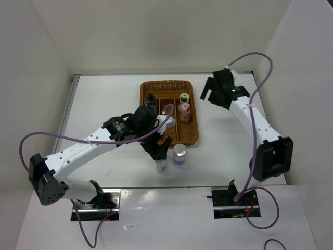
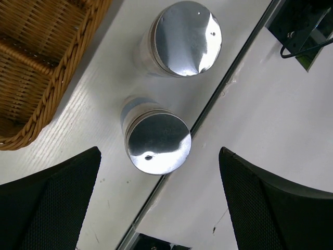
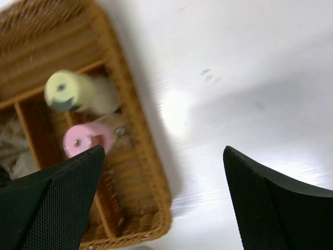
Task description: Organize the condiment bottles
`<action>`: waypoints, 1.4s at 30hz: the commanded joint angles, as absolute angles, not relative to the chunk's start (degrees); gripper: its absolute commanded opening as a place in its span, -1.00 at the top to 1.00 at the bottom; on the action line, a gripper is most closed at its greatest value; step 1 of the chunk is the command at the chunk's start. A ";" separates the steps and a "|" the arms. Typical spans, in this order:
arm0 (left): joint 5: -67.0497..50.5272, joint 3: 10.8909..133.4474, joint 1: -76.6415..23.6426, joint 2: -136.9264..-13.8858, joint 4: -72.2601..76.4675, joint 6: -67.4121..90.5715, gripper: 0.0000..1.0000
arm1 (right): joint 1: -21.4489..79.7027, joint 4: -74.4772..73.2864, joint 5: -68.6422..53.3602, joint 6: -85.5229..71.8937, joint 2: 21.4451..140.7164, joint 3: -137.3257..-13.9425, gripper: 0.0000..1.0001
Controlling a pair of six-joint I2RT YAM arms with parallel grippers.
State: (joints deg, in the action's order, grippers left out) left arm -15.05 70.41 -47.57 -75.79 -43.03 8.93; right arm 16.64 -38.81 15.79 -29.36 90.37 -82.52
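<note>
A white table [image 1: 104, 104] stands walled in by plain white panels, with the arms' bases at its near edge.

The left gripper [image 2: 158, 151] hangs over the near middle of the table with its fingers [image 2: 52, 203] spread wide, and it holds nothing. Directly below, in the gap between them and touching neither, stands a silver-lidded jar [image 2: 158, 143]. It is upright, has a pale blue band around its body, and sits close to the table's near edge. Just beside it, but apart, is a second silver-lidded jar [image 2: 182, 39], also upright on the bare table. Both jars stand outside the wicker tray [image 2: 41, 67], whose near corner is a little way off.

The right gripper [image 3: 162, 151] hovers over bare table just off the tray's right rim, toward the far right of the scene. Its jaws are fully apart and empty. The wrist view there is blurred, but two jars show in the tray's right-hand column. A yellow-green-lidded jar [image 3: 65, 89] stands farther back, and a pink-lidded jar [image 3: 83, 139] stands just in front of it.

From above, a black-lidded jar [image 1: 150, 99] shows in the tray's left part, half hidden by the left arm. The arm covers the middle of the tray, so I cannot tell what lies there.
</note>
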 commanded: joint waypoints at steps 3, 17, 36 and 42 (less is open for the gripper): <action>-13.28 71.02 -50.44 -79.18 -44.30 7.82 -1.00 | 9.59 -38.15 11.79 -30.50 82.54 -74.80 -0.97; -2.83 71.54 -52.56 -84.11 -45.53 9.40 -0.91 | 5.10 -38.14 7.82 -29.44 77.35 -70.49 -0.97; 7.65 90.77 -52.56 -83.14 -55.10 11.16 0.23 | 9.22 -38.14 3.96 -24.96 74.53 -69.96 -0.97; 13.00 101.50 -49.84 -86.48 -57.04 13.00 0.20 | 14.76 -39.46 3.96 -21.09 70.84 -69.96 -0.97</action>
State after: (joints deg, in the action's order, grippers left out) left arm 8.21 96.53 -51.75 -85.67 -56.23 11.05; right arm 12.64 -38.87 4.51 -24.43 74.06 -69.93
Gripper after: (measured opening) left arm 0.691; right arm 0.985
